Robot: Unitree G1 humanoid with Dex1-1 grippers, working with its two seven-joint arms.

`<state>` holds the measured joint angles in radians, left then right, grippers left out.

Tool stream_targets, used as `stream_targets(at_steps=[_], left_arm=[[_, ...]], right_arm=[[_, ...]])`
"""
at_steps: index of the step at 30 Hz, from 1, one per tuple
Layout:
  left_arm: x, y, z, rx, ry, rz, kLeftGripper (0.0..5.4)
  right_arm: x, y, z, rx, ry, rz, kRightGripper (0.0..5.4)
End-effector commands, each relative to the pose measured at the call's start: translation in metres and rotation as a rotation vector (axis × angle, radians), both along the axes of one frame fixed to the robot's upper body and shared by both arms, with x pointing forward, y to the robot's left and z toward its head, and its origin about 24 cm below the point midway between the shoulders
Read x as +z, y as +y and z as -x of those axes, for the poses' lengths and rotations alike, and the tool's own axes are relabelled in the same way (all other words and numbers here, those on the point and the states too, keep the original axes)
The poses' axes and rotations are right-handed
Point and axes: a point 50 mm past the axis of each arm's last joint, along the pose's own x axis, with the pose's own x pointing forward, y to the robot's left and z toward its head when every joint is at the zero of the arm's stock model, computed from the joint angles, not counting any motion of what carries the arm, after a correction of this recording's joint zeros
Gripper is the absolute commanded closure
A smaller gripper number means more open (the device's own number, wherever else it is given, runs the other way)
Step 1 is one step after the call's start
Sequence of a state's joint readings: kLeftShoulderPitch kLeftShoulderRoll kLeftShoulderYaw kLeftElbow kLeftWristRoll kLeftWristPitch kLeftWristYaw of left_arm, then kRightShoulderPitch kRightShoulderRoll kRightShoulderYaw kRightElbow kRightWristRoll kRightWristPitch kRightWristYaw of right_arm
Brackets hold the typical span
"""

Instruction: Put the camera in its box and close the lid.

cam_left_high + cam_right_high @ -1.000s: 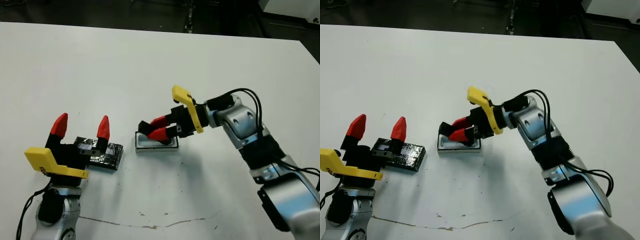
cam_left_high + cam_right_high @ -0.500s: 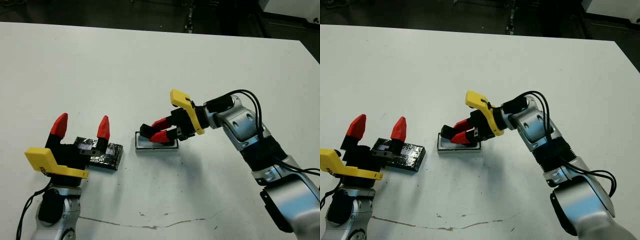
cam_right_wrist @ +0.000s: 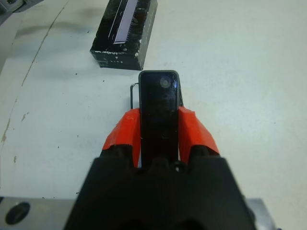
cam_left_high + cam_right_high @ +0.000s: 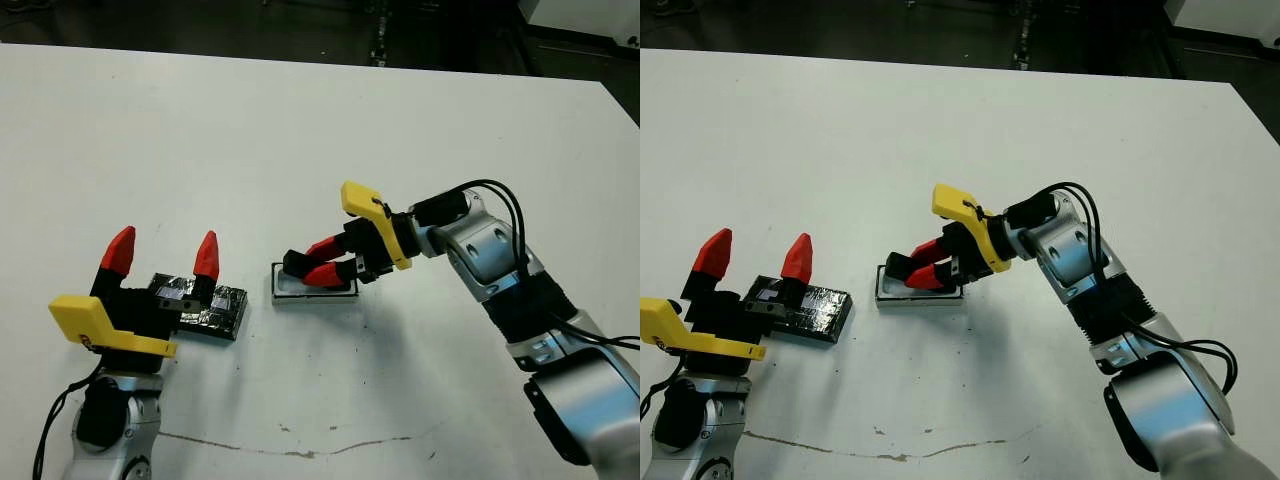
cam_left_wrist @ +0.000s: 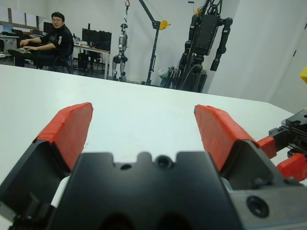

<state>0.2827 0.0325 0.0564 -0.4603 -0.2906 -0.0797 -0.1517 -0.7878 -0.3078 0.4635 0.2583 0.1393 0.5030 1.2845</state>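
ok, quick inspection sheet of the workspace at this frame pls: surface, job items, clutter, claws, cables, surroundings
Surface: white table, thin dark scuff line and specks near the robot's edge.
Camera: black slab clamped between the right claw's red fingers, over the box, not yet lying flat in it.
Box: shallow white-lined tray at table centre, open.
Lid: speckled black cover off the box, lying to its left, partly under the left claw's right finger.
Clutter: nothing seen.
Left claw: open, holds nothing.
Right claw: shut on the camera.
Cables: black cable loops on the right forearm; one by the left arm.
Surroundings: seated person at desks, robot rigs on stands beyond the table.
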Motion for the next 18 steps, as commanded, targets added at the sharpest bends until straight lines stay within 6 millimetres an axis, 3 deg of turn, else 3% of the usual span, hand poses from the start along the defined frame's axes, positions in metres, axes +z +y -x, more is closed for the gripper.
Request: stream_targets(at_steps=[1, 5, 18], left_arm=[[-0.0039, 0.0008, 0.0017, 0.008, 0.021, -0.002, 0.0], [-0.004, 0.0011, 0.0015, 0.008, 0.02, -0.008, 0.0], [-0.0043, 0.001, 0.0018, 0.003, 0.023, -0.006, 0.0]], right_arm=[[-0.0034, -0.0141, -0.0019, -0.026, -0.021, 0.069, 3.74], [-0.0037, -0.0152, -0.0015, -0.023, -0.025, 0.091, 3.74], [0.0058, -0.0114, 0.0005, 0.12, -0.12, 0.111, 1.72]])
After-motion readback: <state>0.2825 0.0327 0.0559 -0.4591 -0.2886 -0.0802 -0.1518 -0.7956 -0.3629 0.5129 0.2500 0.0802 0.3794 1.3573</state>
